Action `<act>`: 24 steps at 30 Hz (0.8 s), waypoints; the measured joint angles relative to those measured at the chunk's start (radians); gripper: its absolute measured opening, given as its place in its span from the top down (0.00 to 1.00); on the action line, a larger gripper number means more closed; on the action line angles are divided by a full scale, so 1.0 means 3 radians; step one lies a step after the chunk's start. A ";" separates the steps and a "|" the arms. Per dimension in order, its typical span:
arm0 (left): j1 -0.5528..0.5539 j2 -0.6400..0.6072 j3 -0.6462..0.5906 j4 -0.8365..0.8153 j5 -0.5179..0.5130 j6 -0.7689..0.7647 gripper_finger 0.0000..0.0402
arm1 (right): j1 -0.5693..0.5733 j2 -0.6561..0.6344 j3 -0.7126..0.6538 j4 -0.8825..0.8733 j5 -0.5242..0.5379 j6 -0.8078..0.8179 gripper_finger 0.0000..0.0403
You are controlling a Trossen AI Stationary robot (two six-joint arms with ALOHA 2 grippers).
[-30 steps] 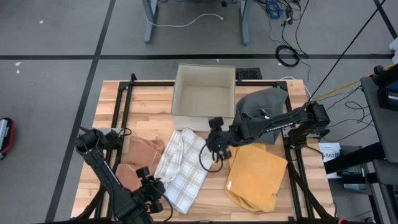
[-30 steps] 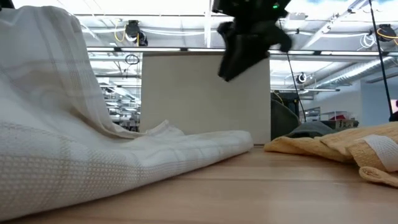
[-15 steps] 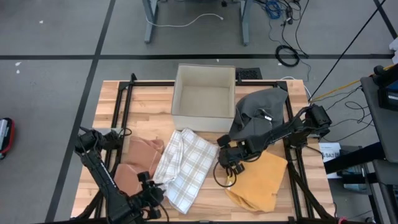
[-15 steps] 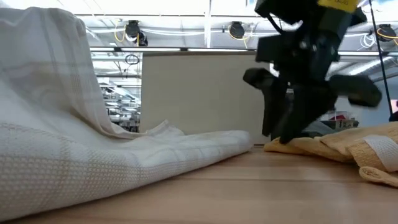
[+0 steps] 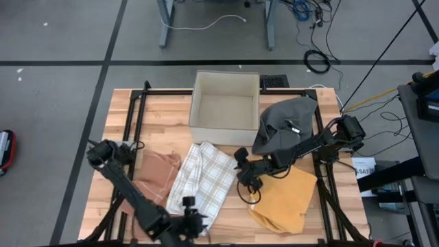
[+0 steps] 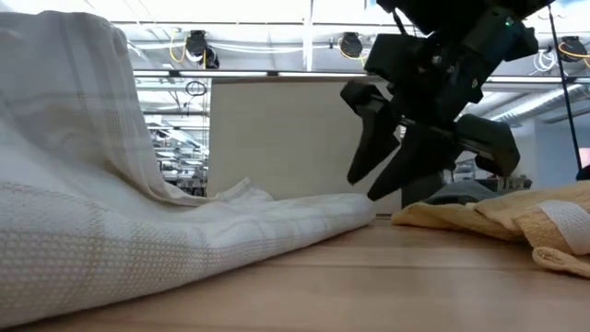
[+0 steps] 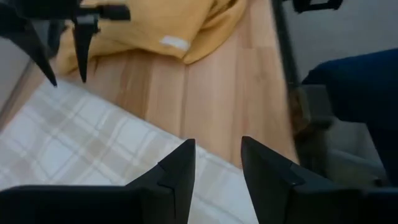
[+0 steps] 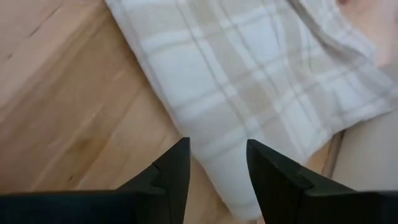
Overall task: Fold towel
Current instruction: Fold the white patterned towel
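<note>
The right tool (image 5: 242,173) is hanging open and empty beside the plaid towel (image 5: 200,185), as is the left tool (image 5: 190,221) at its near edge.

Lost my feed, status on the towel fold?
Right gripper open, above plaid towel's edge. Left gripper open at its near corner. Towel unfolded, ungrasped. Yellow cloth alongside.

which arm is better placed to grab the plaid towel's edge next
Right, probably. The right gripper is open between the plaid towel and the yellow towel, facing the plaid edge. The left gripper, also open, sits at its near corner.
</note>
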 joint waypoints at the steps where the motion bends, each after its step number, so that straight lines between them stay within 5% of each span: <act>1: 0.0043 0.0000 -0.0036 0.0007 0.0046 -0.0006 0.66 | -0.0011 0.0000 0.0000 -0.0018 -0.0042 0.0025 0.64; 9: 0.0306 0.0000 -0.0433 0.0637 0.0461 0.0080 0.63 | -0.0145 0.0002 0.0000 -0.0048 -0.0338 0.0048 0.64; 19: 0.0416 0.0145 -0.0682 0.1201 0.0863 0.0065 0.37 | -0.0250 0.0351 0.0011 0.0188 -0.0432 -0.0027 0.64; 24: 0.0422 0.0382 -0.0682 0.1380 0.1049 0.0031 0.33 | -0.0259 0.0409 0.0018 0.0255 -0.0427 0.0068 0.70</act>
